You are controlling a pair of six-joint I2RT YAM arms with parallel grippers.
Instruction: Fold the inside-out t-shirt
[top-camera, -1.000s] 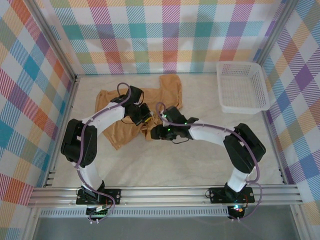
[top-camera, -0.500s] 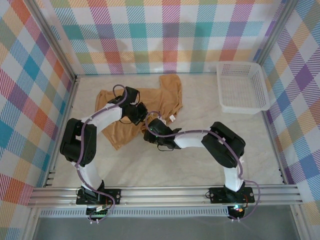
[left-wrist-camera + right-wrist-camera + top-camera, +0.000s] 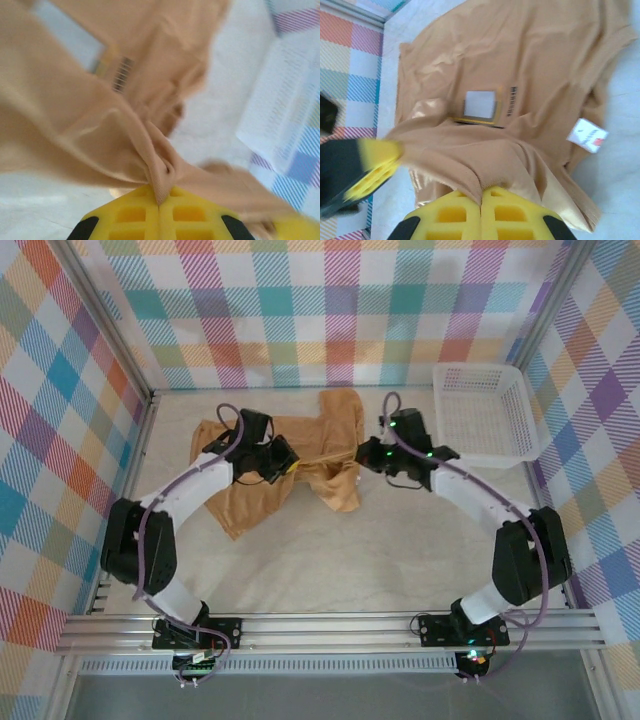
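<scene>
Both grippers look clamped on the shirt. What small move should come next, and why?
Probably ease the left gripper and right gripper apart. Each is shut on a pinch of the t-shirt, and the cloth between them is lifted and pulled taut, so spreading should keep it straight.

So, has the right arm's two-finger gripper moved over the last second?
Yes. The right gripper, shut on the tan cloth t-shirt, swung rightward and toward the back of the table, ending much closer to the white plastic mesh basket.

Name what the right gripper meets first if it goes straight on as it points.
The right gripper, shut on the t-shirt, would likely run into more of that cloth spread ahead; depth is unclear.
</scene>
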